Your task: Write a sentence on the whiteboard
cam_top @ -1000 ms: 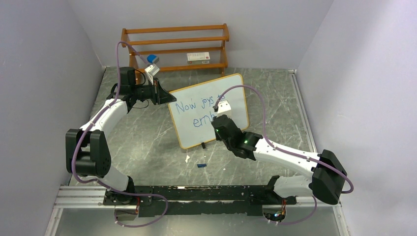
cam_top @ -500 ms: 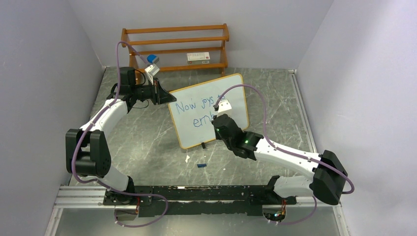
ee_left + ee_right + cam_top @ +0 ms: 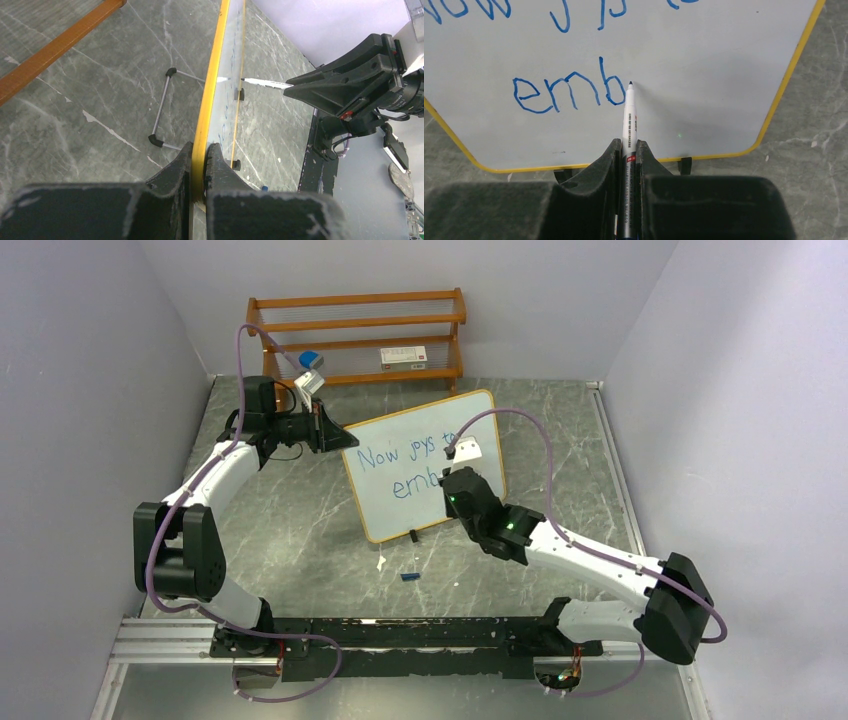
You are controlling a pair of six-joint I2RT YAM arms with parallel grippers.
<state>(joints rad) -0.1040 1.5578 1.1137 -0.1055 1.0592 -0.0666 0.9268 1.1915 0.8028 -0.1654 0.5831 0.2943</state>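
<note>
Right end effector [image 3: 628, 145], clamped on the marker [image 3: 630, 120], has shifted right across the whiteboard [image 3: 385, 512] mid-counter [image 3: 300, 510], tip just past "emb" of the sentence [image 3: 403, 470]; left end effector [image 3: 200, 150] still pinches the board's left edge.

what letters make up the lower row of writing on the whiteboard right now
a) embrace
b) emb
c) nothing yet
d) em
B: on the whiteboard the sentence has only "emb" in its lower row, with the marker tip just past the b.
</note>
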